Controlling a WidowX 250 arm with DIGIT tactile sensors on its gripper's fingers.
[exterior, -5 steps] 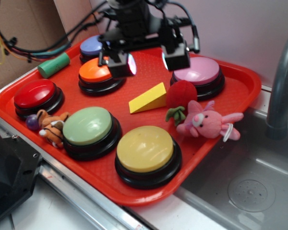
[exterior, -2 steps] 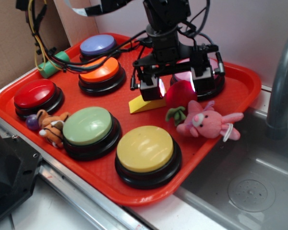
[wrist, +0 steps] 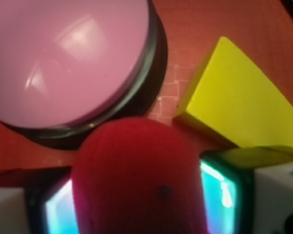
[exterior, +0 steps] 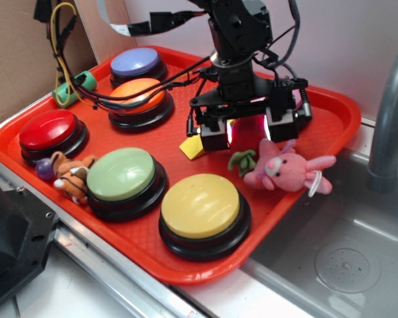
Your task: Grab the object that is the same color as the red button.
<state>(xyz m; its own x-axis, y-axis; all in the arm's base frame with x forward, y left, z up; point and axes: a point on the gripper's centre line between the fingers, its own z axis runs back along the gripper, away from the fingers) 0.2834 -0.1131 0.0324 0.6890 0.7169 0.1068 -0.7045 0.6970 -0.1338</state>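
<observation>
The red plush strawberry (wrist: 136, 180) lies on the red tray (exterior: 331, 99), between the pink button (wrist: 68, 58) and the yellow wedge (wrist: 239, 107). In the exterior view only its green leaves (exterior: 241, 159) show clearly below the gripper. My gripper (exterior: 247, 132) is lowered over it and open, with one glowing pad (wrist: 61, 209) on each side of the red ball, close to or just touching it. The red button (exterior: 48, 129) sits at the tray's left edge, far from the gripper.
A pink plush bunny (exterior: 282, 169) lies right beside the strawberry. The yellow wedge (exterior: 191, 148) is at the right finger. Orange (exterior: 139, 96), purple (exterior: 136, 61), green (exterior: 123, 173) and yellow (exterior: 200, 205) buttons and a tiger toy (exterior: 73, 175) fill the tray. A sink (exterior: 345, 252) lies to the right.
The gripper has come from the tray's back over the strawberry and dropped down around it, now hiding most of the red ball. The jaw gap looks slightly narrower than before.
</observation>
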